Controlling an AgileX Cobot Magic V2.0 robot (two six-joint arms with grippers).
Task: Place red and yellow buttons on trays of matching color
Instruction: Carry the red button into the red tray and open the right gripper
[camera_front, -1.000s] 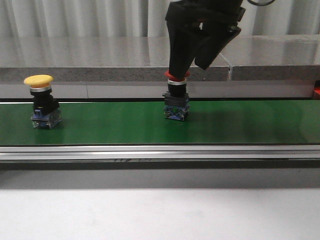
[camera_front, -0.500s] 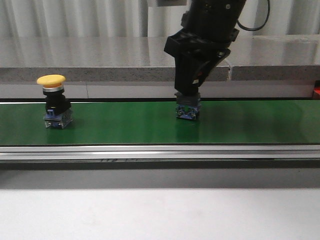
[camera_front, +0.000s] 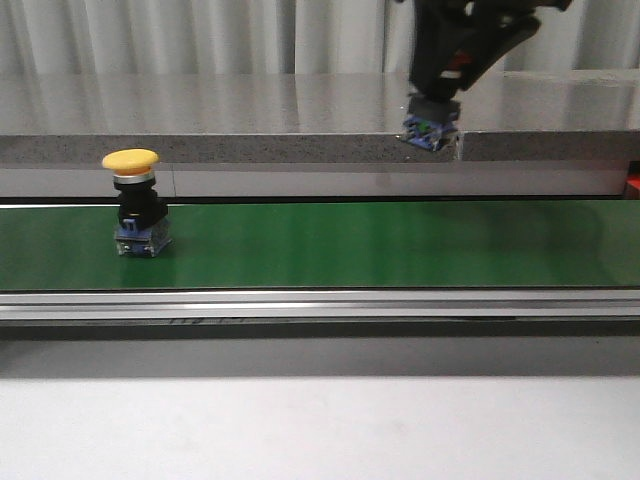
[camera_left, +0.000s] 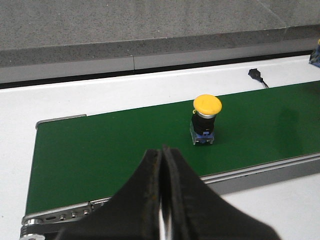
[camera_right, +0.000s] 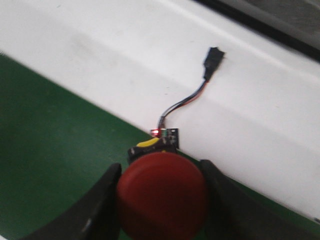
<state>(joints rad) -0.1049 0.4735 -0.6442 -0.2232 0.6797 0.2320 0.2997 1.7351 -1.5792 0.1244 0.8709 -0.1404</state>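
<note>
Right gripper clamped on red button, raised clear above green belt; domed red cap clearly visible only in right wrist view. Yellow button upright on belt, far left. Left gripper fingers pressed together, empty.

The belt is a matt green sheet, smooth, edged by a brushed metal rail with a dull shine. The yellow button has a glossy plastic cap on a black plastic body. The red button looks like smooth, slightly satin plastic, though it is blurred. The right hand has matt black fingers. The desk is plain matt white. The ledge behind is polished speckled stone.
</note>
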